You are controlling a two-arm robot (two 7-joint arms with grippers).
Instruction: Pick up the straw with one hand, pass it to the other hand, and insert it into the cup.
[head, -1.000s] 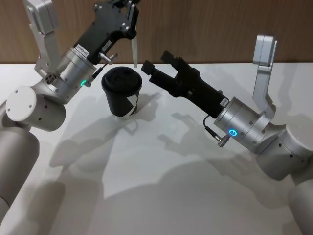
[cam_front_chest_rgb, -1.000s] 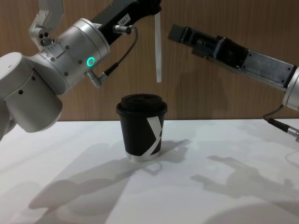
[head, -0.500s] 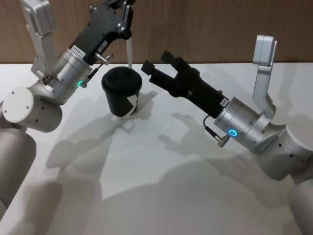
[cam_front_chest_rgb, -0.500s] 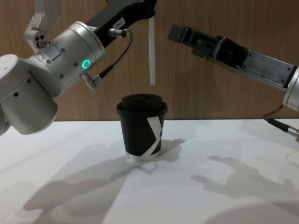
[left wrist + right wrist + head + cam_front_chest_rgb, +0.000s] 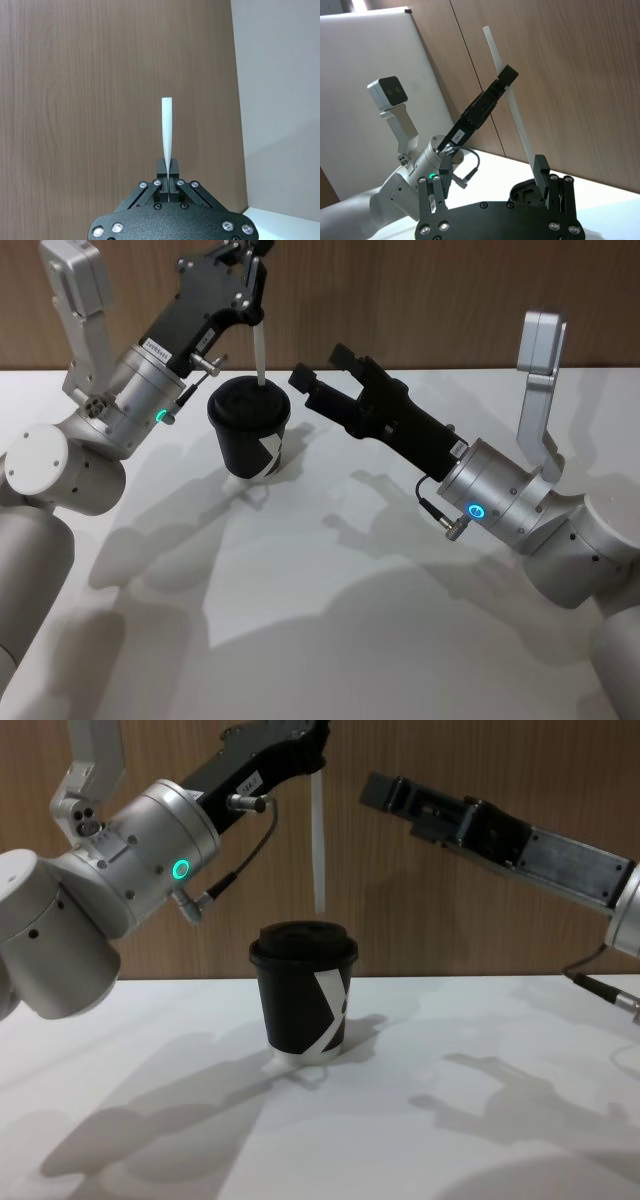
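black lidded cup, white straw hanging just above it, in left gripper

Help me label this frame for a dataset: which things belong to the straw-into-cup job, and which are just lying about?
Job: straw, held above the cup by the left gripper; right gripper, open beside the cup.
Lying about: table; wood wall.

White table w/ black lidded cup upright nr back edge.
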